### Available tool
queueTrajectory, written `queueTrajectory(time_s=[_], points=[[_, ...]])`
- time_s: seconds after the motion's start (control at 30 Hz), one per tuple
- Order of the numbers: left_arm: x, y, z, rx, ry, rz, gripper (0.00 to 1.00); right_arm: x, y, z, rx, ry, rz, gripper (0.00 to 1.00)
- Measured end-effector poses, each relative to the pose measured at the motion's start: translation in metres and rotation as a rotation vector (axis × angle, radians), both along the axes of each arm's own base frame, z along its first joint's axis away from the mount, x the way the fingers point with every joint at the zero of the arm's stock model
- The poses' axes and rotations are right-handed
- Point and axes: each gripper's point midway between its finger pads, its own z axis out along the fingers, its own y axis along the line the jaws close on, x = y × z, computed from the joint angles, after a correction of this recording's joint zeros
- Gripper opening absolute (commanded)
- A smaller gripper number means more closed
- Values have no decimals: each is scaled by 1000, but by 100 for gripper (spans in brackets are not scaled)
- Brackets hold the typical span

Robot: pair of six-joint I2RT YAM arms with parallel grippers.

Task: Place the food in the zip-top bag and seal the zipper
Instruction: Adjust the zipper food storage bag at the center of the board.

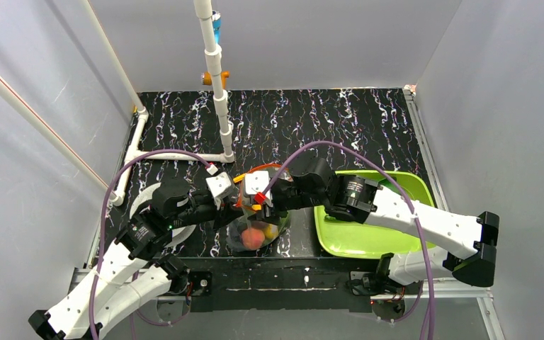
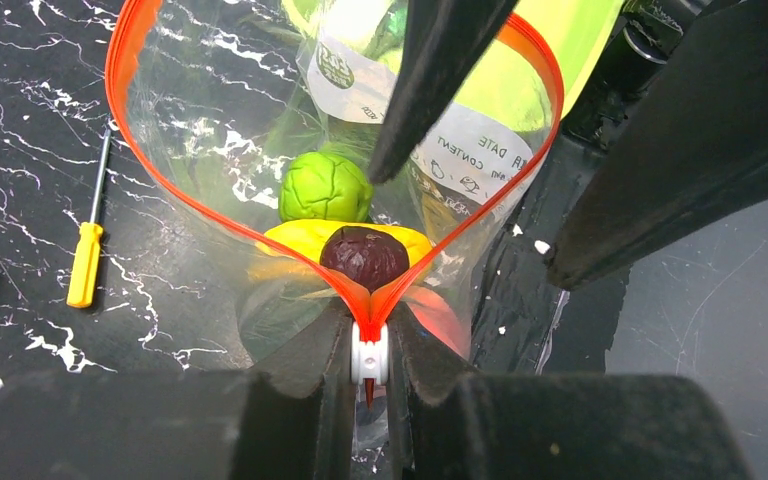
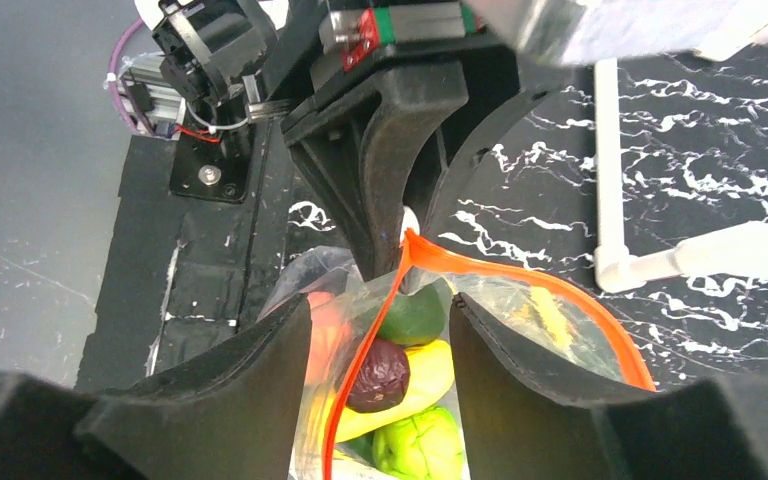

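Two arms reach in from the near edge and meet over the middle of the black marbled table (image 1: 368, 120).

On your left, the left arm is folded at the elbow and stretches rightward, high over the table. Its left gripper (image 2: 369, 345) is clamped tight on the near end of the zipper (image 2: 118, 60), right at the white slider (image 2: 369, 358). One yellow-handled screwdriver (image 2: 85, 262) lies on the table just beside the bag.

The one zip-top bag (image 1: 244, 234) lies between the two grippers near the front edge. Its mouth gapes as a wide red-orange loop, and its white label (image 2: 475, 150) shows on one wall. You can count five pieces of food inside: one orange-pink peach (image 3: 325, 335), one dark green avocado (image 3: 415, 315), one dark plum (image 2: 364, 257), one yellow piece (image 2: 300, 235) and one bright green round one (image 2: 325, 187). They lie bunched together, the plum resting on the yellow piece.

On your right, the right arm extends leftward across one lime-green tray (image 1: 358, 244), its wrist bent down toward the bag. The right gripper (image 3: 380, 310) has its jaws apart and grips nothing. One finger (image 3: 540, 380) is inside the mouth's loop and the other outside, with one side of the zipper running loose between them.
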Motion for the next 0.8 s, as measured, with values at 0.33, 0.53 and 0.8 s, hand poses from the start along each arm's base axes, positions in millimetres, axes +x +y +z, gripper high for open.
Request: queueTrajectory(time_s=[0.33, 0.53, 0.8], points=[[-4, 0, 4, -15, -8, -17, 0, 1, 6, -13, -17, 75, -34, 20], [-6, -1, 5, -20, -8, -26, 5, 1, 11, -23, -27, 125, -59, 12], [-7, -1, 6, -33, 8, -17, 56, 6, 11, -31, -35, 173, -119, 1]])
